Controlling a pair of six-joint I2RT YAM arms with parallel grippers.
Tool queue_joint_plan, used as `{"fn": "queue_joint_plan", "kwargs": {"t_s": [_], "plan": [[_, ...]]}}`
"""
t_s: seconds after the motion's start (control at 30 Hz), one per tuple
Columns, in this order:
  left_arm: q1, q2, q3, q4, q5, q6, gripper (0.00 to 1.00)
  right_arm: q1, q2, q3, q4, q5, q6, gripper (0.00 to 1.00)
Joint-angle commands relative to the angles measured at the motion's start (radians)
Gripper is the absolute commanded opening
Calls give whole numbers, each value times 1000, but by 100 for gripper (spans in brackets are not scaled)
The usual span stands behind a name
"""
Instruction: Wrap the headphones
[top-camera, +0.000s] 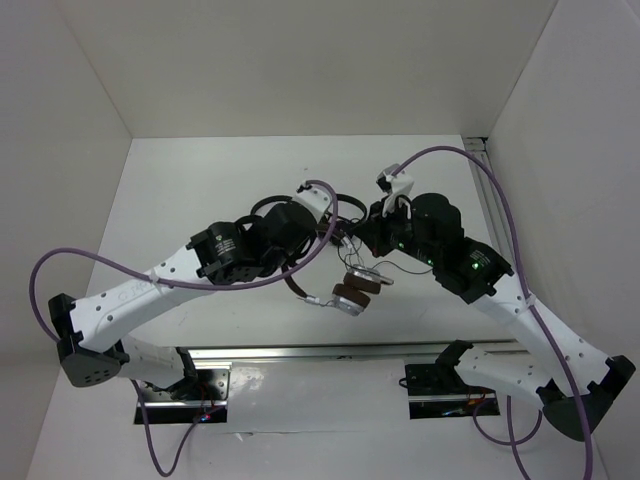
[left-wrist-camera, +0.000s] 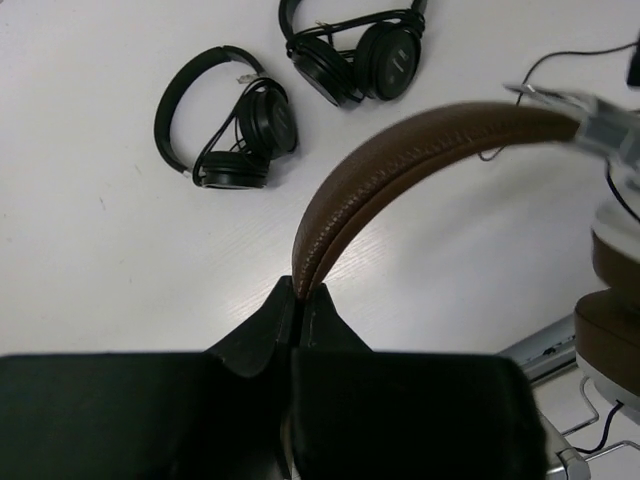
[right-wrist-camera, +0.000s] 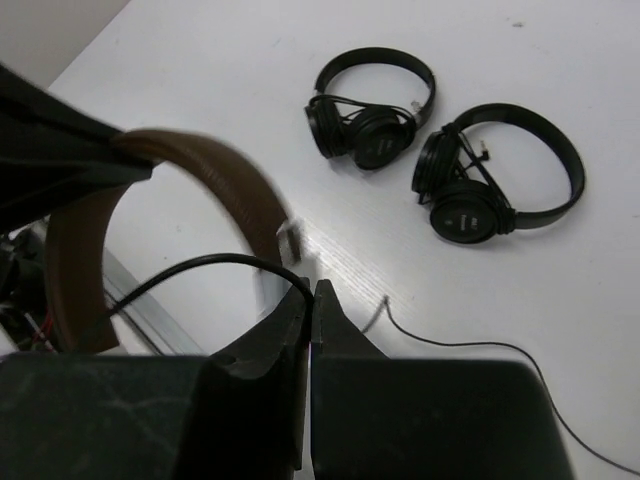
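Over-ear headphones with brown padded headband and silver, brown-padded earcups (top-camera: 352, 292): held up mid-scene between the two arms, apparently off the white bench (top-camera: 190, 180), earcups hanging toward the near metal rail (top-camera: 320, 352). Left pincer (left-wrist-camera: 300, 292) clamped shut on the headband edge, near the middle of its arc. Right pincer (right-wrist-camera: 311, 288) closed as well, tips seemingly pinching the thin black cable (right-wrist-camera: 200, 262) at the top of a loop; contact hard to confirm. Remaining cable trailing loose over the bench to the right.

Risks from here:
- Thin wire, small bite: likely slip out of the closed tips during winding.
- Slack loop free to snag on an earcup or the rail.
- Narrow hold on the headband: possible twist or swing under a cable pull, then a drop.
- Two smaller all-black headphones (right-wrist-camera: 375, 105) on the far bench, near enough for trailing cable to catch.

View differences:
- Overhead: both arms converging, earcups stacked; black pair mostly hidden behind the arms.
- Both wrists: headband seated in the left jaws.
- Right wrist only: cable loop at the tips; no earcups visible.
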Motion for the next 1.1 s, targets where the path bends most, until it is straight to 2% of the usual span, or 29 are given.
{"fn": "queue_joint_plan", "kwargs": {"t_s": [0.0,0.1,0.2,0.57,0.83,1.07], "plan": [[-15,-53,-13,120,60,31,0,8,-9,42,35,114,3,0],[-15,-66,-34,120,84,49,0,8,-33,42,60,237,12,0],[-26,-87,-57,155,153,74,0,8,-24,42,60,291,21,0],[-44,-127,-82,194,372,166,0,8,33,54,60,155,1,0],[-44,-105,-50,184,359,157,0,8,10,3,60,108,14,0],[-44,-4,2,148,249,146,0,17,-12,-24,49,50,23,0]]}}
